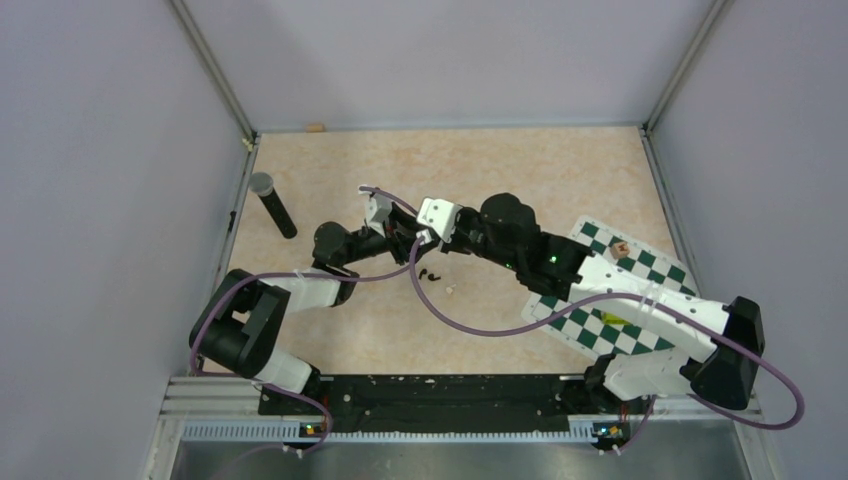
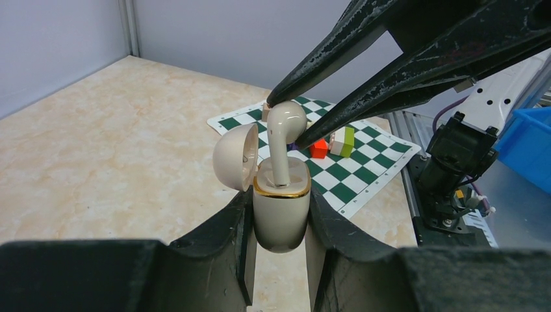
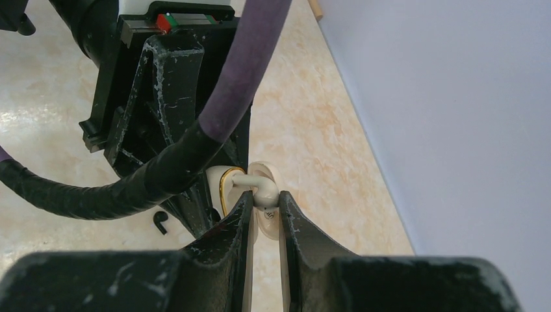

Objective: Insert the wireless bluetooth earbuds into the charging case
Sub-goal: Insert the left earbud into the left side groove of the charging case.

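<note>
The charging case (image 2: pixel 279 221) is cream with a gold rim, and it stands upright between the fingers of my left gripper (image 2: pixel 279 201), which is shut on it. Its lid (image 2: pixel 235 156) hangs open to the left. One cream earbud (image 2: pixel 281 162) has its stem down in the case's socket and its head up. My right gripper (image 3: pixel 265 198) is shut on that head, coming in from the upper right in the left wrist view. The right wrist view shows the same earbud (image 3: pixel 263 188) at the gold rim. Two tiny black comma-shaped buds (image 1: pixel 432 272) lie on the table just below the grippers.
A green-and-white chequered mat (image 1: pixel 620 290) lies at the right with small coloured blocks (image 2: pixel 338 140) on it. A black cylinder with a grey top (image 1: pixel 273 205) lies at the left. A purple cable (image 3: pixel 240 71) crosses in front of the right wrist camera. A small white bit (image 1: pixel 452 288) lies near the black buds.
</note>
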You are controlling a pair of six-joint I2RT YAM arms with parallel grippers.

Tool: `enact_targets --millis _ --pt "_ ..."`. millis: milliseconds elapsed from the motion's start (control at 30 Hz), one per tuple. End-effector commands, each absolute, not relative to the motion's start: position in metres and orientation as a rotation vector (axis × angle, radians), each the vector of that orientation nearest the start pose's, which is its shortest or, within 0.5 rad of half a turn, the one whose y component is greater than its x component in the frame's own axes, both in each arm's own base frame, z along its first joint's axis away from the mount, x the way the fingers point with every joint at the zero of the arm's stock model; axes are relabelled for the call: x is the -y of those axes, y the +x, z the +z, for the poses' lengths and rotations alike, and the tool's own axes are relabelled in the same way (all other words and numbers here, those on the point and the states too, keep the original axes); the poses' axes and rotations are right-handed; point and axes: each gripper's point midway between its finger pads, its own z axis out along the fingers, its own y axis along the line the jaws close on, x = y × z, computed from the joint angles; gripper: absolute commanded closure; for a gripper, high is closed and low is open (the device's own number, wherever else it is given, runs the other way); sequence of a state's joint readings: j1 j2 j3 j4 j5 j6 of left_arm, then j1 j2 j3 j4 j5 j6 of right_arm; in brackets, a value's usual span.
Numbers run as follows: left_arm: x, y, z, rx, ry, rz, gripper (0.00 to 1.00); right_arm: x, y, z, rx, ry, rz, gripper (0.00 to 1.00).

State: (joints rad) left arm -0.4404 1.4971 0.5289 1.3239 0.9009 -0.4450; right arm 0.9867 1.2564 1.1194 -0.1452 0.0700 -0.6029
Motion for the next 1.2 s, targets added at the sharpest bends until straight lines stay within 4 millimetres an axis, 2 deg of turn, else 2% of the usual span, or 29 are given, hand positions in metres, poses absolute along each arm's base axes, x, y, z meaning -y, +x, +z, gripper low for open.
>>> enact_targets --millis 0,333,667,967,1167 --pt "0.29 0.261 0.252 -1.135 0.853 -1.27 1.0 -0.336 0.256 0.286 -1.309 -1.305 0.204 0.87" --pt "0.29 0.261 0.255 -1.128 0.844 -1.273 1.0 -0.334 0.256 0.279 -1.296 -1.328 0.163 0.88" --pt "0.289 0.261 0.255 -1.126 0.846 -1.267 1.0 -0.329 0.258 0.296 -1.286 -1.269 0.151 0.89" --pt "0.287 0.263 0.257 -1.122 0.841 -1.26 1.0 -0.329 0.255 0.288 -1.278 -1.308 0.153 0.89" --pt "0.287 0.263 0.256 -1.124 0.841 -1.259 1.0 -0.327 0.255 0.293 -1.275 -1.292 0.146 0.89"
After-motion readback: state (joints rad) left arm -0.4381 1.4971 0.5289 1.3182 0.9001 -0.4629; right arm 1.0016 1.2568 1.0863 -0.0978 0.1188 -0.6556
